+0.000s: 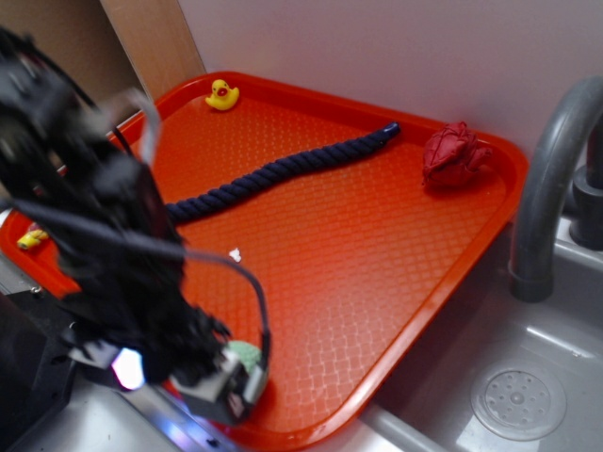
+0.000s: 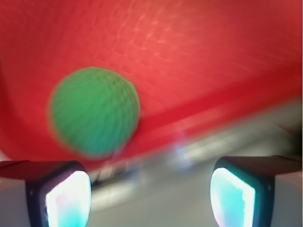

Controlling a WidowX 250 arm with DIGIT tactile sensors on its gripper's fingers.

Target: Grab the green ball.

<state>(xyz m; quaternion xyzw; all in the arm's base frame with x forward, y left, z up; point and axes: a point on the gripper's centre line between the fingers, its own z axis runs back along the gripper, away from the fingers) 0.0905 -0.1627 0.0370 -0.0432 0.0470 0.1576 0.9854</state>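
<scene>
Green ball (image 2: 94, 111) loose before spread tool (image 2: 151, 198)

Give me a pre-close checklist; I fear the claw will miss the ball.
1. Claw open: ok, pads wide apart.
2. Ball in view: ok.
3. Ball centred between the pads: not ok, it sits toward the left pad.
4. Ball down between the pads: not ok, it lies beyond the tips.
5. Ball on the tray: ok, close to the rim.
6. Rope clear: ok, far off.
</scene>
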